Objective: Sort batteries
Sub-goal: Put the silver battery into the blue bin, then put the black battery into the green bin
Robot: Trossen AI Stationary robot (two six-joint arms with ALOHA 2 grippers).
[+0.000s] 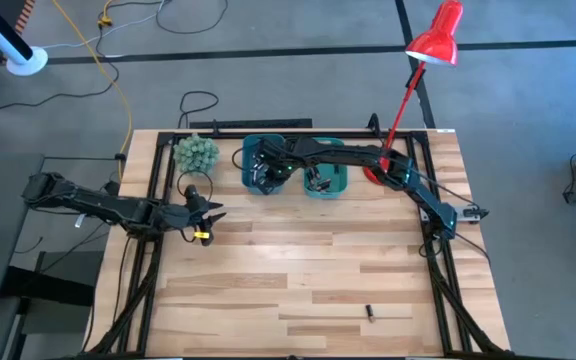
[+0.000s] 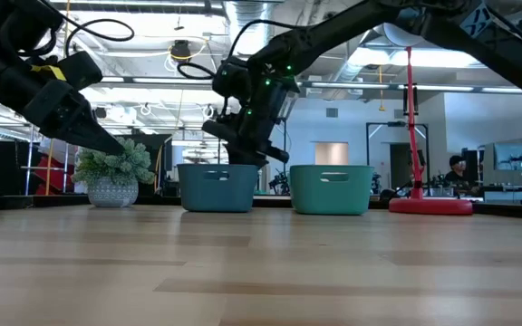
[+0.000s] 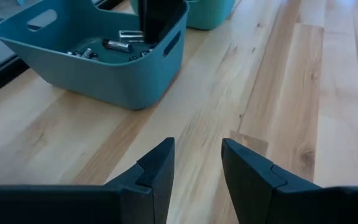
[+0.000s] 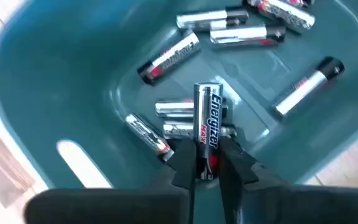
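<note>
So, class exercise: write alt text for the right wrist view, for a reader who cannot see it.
The right gripper holds a silver Energizer battery upright between its fingers, above the blue-teal bin. About nine more silver batteries lie scattered on the bin's floor.

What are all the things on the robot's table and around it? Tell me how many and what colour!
Bins: two, teal, side by side at the table's far edge.
Batteries: many, silver and dark, lying in the left bin.
Lone battery: one, dark, near the table's front edge.
Potted plant: one, green, left of the bins.
Lamp: one, red, far right corner.
Table: one, light wood.
Right gripper: over the left bin, fingers around a silver battery.
Left gripper: open, empty, above bare table.
</note>
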